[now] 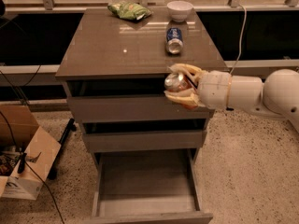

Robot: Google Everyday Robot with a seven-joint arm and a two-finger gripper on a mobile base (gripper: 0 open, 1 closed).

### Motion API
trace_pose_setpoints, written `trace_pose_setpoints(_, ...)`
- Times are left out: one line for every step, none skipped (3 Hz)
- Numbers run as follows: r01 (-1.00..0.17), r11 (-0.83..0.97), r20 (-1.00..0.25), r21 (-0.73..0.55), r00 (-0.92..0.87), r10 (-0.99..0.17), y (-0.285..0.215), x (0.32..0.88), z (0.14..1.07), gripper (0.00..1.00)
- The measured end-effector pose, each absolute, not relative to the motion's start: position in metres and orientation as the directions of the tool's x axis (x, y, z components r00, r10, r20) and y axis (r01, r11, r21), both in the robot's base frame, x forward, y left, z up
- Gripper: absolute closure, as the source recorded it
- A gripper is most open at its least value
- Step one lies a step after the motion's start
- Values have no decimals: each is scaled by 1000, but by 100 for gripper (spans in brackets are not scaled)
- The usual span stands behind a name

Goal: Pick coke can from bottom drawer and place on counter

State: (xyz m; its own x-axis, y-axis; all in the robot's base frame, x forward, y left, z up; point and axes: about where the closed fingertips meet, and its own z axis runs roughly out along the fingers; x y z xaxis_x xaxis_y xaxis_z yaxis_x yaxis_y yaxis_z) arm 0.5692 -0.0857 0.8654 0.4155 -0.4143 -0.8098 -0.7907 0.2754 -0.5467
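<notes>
- My end effector [173, 84] sits right of frame centre. The arm comes in from the right edge, level with the top drawer front and at the front edge of the worktop [117, 50].
- The fingers [187, 70] are clamped on the coke can [176, 81], one above it and one below. The can's silver end is turned toward the left of the frame.
- The coke can is held in the air in front of the cabinet, not resting on the worktop, and well above the bottom drawer [145, 183].
- The bottom drawer is pulled out at lower centre, with its grey floor visible.
- On the worktop, a blue-and-white soda can [174, 40] lies on its side right of centre. A white bowl [180, 9] stands at the rear right, and a green bag [129, 10] lies at the rear centre.
- A cardboard box [23, 162] stands on the floor at lower left.
</notes>
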Motion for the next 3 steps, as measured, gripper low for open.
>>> trace_pose_setpoints(-726, 263, -763, -636, 540, -354, -54, 585, 912, 100)
trace_pose_setpoints(-664, 245, -706, -706, 637, -310, -23, 605, 950, 100)
trace_pose_setpoints(-614, 249, -663, -749, 693, -284, 3, 624, 981, 100)
